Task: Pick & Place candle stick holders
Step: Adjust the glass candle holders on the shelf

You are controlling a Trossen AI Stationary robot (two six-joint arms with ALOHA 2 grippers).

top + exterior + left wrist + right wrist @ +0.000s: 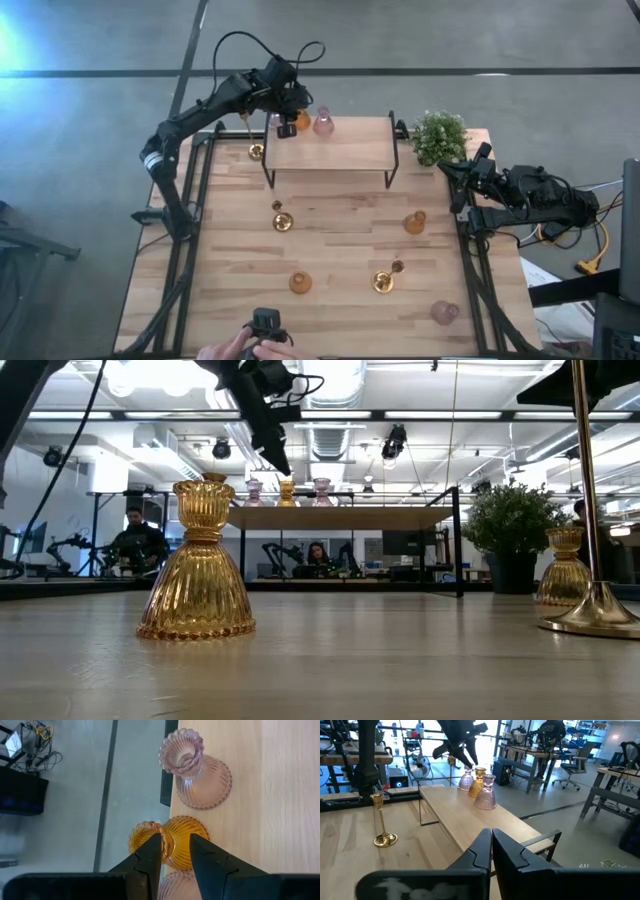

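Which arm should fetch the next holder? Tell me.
Left, probably: its tool sits at the amber holder on the shelf, near a gold candlestick. The right tool waits shut at the table's edge.

The left gripper (287, 127) is standing over the far left corner of the raised shelf (340, 152), where three glass holders are crowding together: an amber holder (180, 840) between its fingers, a pink holder (197, 770) just beside, and another pink one (177, 887) touching close. Little room is remaining between them. The rest of the shelf top is lying free. On the table (340, 230) the middle strip in front of the shelf is staying open. A gold candlestick (283, 220) and an amber holder (414, 222) are flanking this strip. The plant (438, 135) is blocking the far right corner, where the right gripper (462, 190) is waiting, fingers together.
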